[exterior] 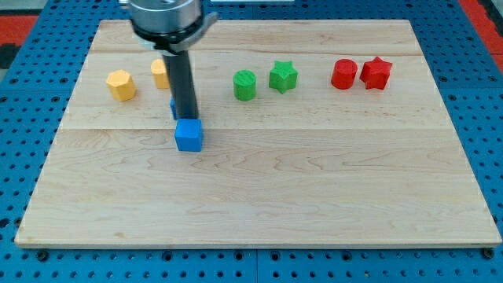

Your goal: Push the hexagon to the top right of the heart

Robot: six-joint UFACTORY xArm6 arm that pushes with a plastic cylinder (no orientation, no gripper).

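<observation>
Yellow is being shown twice in the camera view, and the task is being decided between those two pieces. The yellow hexagon (pixel 120 85) is being seen standing free near the view's left, up-left of my tip (pixel 186 119). A second yellow block (pixel 160 73), half hidden by the rod, is being taken for the heart, though its shape cannot be made out.

My tip is being carried as a bare rod, with nothing on it to open or close. It is being seen just above the blue cube (pixel 189 135); whether they are touching cannot be told. A further blue piece (pixel 173 108) is being masked at the rod's left edge, its shape unreadable.

By this judgement the hexagon is lying left of and slightly below the supposed heart, so a push rightward and upward is being called for, begun from the hexagon's lower left. The heart itself is being placed in the direct path and would have to be skirted.

Well off to the view's right, a green cylinder (pixel 245 85), a green star (pixel 283 76), a red cylinder (pixel 343 75) and a red star (pixel 376 73) are being left clear on the wooden board (pixel 330 196).
</observation>
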